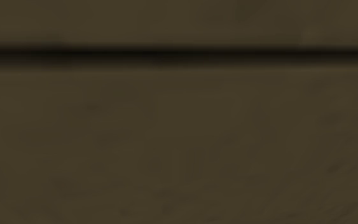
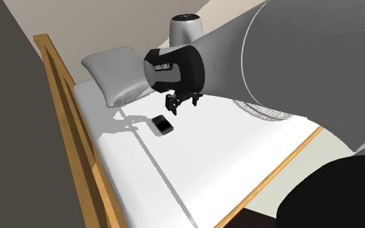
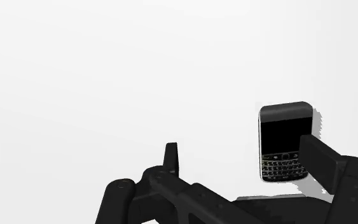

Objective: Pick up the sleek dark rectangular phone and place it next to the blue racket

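Observation:
The phone (image 2: 162,124) is a dark rectangle with a black screen and a small keypad, lying flat on the white bed (image 2: 194,168). My black gripper (image 2: 182,105) hangs a little above it, slightly toward the second exterior view's right. In the wrist view the fingers stand wide apart, so the gripper (image 3: 247,159) is open and holds nothing. The phone (image 3: 285,141) lies beside the right finger (image 3: 323,159), which covers its lower corner. A pale meshed oval (image 2: 268,111), perhaps the racket's head, peeks out from behind the arm.
A grey pillow (image 2: 116,74) lies at the head of the bed, beyond the phone. A wooden rail (image 2: 70,136) runs along the bed's far side and a wooden edge (image 2: 284,162) along the near side. The shoulder view gives a dull brown surface with a dark band (image 1: 171,54).

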### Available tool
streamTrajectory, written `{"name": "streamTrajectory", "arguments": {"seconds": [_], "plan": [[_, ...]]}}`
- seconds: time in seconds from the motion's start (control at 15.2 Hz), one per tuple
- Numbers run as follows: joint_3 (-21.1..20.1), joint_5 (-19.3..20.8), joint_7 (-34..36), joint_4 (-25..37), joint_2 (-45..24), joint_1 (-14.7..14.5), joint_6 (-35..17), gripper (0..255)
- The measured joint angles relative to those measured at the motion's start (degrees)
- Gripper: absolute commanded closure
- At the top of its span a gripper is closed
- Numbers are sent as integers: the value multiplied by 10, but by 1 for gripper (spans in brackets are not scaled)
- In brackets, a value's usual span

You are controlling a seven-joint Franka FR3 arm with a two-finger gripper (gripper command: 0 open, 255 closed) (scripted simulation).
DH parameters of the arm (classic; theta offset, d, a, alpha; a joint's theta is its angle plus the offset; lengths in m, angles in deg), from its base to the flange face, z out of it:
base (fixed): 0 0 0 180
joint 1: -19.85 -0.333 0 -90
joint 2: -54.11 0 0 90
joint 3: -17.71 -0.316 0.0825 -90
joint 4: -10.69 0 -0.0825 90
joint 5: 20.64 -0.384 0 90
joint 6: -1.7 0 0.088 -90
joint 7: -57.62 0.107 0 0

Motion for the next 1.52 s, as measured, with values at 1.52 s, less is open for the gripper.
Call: {"name": "streamTrajectory", "arguments": {"seconds": [1.52], "plan": [[-37,112,33,46,-179,-63,-86,0]]}}
